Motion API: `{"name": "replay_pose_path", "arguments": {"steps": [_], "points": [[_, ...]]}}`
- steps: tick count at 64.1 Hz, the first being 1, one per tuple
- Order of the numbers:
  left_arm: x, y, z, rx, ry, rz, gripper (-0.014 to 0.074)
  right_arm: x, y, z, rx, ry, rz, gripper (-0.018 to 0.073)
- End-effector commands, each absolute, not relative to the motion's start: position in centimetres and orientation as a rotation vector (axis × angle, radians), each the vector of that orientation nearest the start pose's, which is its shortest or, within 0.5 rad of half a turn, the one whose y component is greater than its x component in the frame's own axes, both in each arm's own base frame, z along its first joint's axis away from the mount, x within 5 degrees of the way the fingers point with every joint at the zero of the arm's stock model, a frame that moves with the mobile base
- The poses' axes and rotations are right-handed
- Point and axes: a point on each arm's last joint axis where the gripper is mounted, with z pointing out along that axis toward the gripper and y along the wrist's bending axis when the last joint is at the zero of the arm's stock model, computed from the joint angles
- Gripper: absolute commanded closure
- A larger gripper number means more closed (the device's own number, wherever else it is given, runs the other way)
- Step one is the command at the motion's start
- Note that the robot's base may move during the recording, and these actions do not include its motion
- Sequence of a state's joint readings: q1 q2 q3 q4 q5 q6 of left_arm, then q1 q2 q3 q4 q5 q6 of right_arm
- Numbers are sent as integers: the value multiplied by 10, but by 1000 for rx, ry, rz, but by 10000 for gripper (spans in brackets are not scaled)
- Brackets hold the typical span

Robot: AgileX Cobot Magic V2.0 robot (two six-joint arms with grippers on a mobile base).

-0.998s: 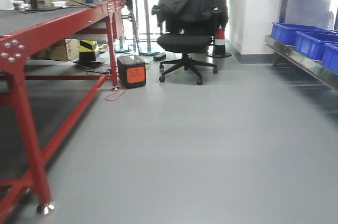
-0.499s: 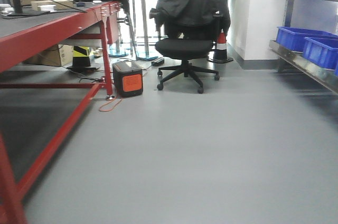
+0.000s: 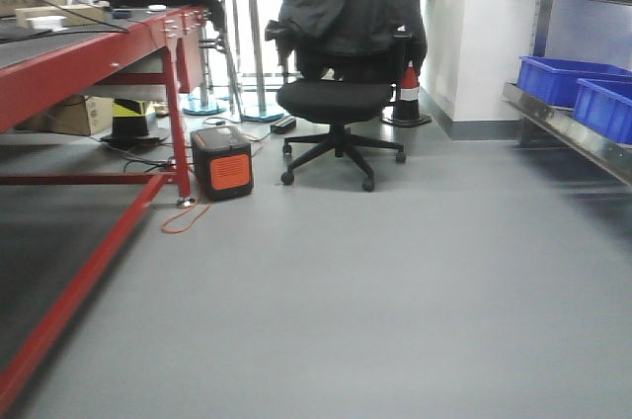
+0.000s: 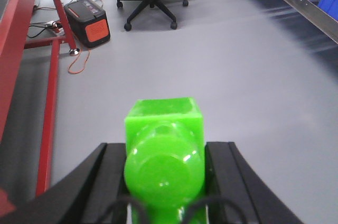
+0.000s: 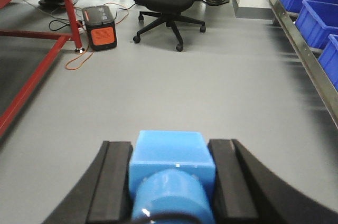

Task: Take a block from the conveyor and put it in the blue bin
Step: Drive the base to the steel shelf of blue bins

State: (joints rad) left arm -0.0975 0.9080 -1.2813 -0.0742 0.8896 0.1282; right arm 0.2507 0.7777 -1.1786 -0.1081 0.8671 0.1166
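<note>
Shifted since prior frame: conveyor [image 3: 94,58] slid leftward, office chair [image 3: 336,98] nearer; base rolling onward.
Blue bins [image 3: 573,78]: on shelf [image 3: 568,134], right side; steer squarely alongside before reaching.
Right gripper [image 5: 171,182]: clenched on blue block [image 5: 170,152], bins well apart; keep grip firm.
Left gripper [image 4: 165,182]: clamping green block [image 4: 163,123].

A: What shifted in the front view?
B: Glossy red metal conveyor frame [image 3: 89,58] slid left, near bolted leg gone. Black swivel office chair [image 3: 336,103] and black-and-orange floor box [image 3: 222,162] lower, seemingly nearer, though it's blurry.
</note>
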Motion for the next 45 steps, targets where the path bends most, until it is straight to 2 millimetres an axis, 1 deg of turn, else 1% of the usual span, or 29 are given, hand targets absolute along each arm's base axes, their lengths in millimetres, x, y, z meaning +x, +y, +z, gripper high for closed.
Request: {"name": "replay_pose_path", "arguments": {"steps": [1,45], "points": [[152,-22,465,214,1965,-84,707,119,23,457,-153,1904,108,722],[152,-22,465,214,1965,-84,707,119,23,457,-153,1904,108,722]]}}
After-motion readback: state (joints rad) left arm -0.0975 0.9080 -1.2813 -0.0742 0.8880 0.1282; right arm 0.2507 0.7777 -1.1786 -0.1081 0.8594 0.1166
